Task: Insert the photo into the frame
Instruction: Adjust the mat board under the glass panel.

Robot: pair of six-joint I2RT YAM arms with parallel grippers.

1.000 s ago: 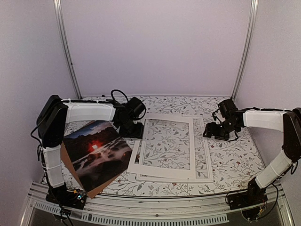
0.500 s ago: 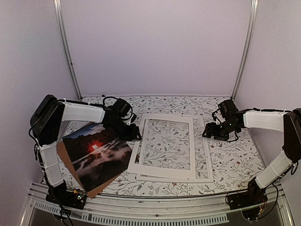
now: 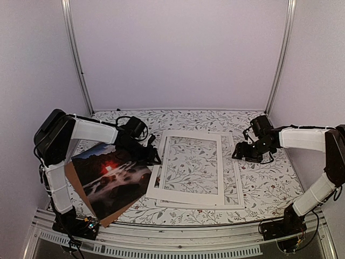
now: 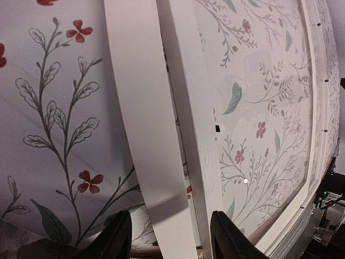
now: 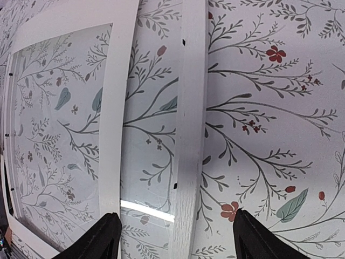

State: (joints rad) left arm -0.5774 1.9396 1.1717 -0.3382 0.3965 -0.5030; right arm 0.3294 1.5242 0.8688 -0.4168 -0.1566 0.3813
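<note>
While the photo lies outside the frame, on the brown backing board at the near left, the white mat is seen askew over the pane. The left gripper is held low at the mat's left border, fingers parted and empty. The right gripper is spread wide, empty, over the frame's right rail. Clearing the mat appears to be in hand, and a pinch on its thin edge is called for next.
</note>
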